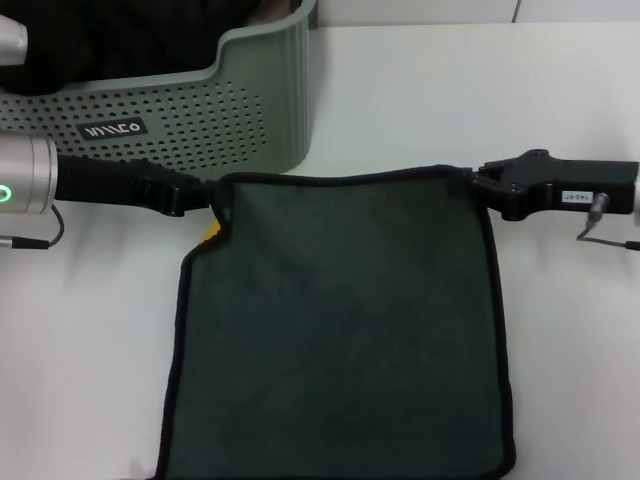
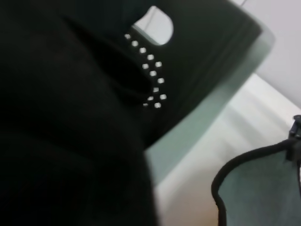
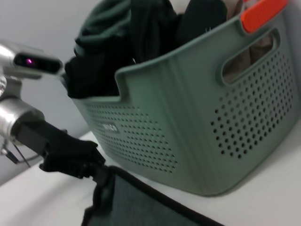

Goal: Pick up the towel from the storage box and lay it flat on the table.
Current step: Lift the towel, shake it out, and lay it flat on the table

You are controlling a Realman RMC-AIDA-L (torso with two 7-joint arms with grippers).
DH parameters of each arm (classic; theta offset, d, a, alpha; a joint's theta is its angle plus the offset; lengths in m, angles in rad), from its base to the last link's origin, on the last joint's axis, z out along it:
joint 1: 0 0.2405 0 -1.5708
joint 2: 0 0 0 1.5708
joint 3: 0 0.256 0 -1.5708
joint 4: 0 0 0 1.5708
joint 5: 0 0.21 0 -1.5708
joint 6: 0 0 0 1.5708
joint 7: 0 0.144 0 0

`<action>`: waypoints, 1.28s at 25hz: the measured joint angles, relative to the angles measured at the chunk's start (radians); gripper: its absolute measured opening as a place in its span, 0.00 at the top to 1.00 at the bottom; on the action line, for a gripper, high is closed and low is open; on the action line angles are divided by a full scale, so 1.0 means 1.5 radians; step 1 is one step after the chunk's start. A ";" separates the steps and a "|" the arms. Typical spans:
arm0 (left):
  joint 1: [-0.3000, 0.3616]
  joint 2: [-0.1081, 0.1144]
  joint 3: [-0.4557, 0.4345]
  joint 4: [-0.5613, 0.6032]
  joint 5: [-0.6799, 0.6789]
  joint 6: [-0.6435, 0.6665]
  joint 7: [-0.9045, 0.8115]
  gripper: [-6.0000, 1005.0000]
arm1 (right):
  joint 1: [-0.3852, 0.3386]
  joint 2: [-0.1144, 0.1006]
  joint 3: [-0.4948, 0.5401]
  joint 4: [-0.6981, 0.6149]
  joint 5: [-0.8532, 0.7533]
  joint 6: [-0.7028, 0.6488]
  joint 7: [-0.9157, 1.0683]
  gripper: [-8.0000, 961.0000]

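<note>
Dark teal-green plush towel [image 1: 340, 330] with black stitched edging spread on the plain white bench [image 1: 90, 380], each far corner clamped in an end effector.

Its near edge is cut off at the frame's bottom; yellow peeks under the upper-left corner. Left end effector [image 1: 200, 194] pinches that corner, right end effector [image 1: 472, 184] the upper-right one. Pale grey-green perforated plastic storage box [image 1: 200, 110], upper left, holds dark bundled fabric [image 3: 141, 33], hard to make out.

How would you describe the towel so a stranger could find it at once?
On the white table, before the perforated grey-green plastic storage box, lies the square plush dark teal towel, held at two corners by the left gripper and right gripper. Black edging distinguishes it.
</note>
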 joint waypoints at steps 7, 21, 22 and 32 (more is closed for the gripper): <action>0.000 -0.007 0.000 0.000 0.014 -0.046 -0.002 0.89 | 0.023 -0.001 -0.007 -0.006 -0.011 0.052 0.002 0.95; -0.006 -0.010 0.000 0.002 0.015 -0.070 0.002 0.89 | 0.074 -0.020 -0.007 -0.008 -0.061 0.081 0.028 0.93; -0.007 -0.010 0.000 0.002 0.015 -0.071 0.002 0.89 | 0.076 -0.021 -0.007 -0.008 -0.065 0.085 0.029 0.93; -0.008 -0.015 0.001 0.010 0.015 -0.073 0.005 0.88 | 0.084 -0.020 -0.007 -0.014 -0.093 0.093 0.057 0.91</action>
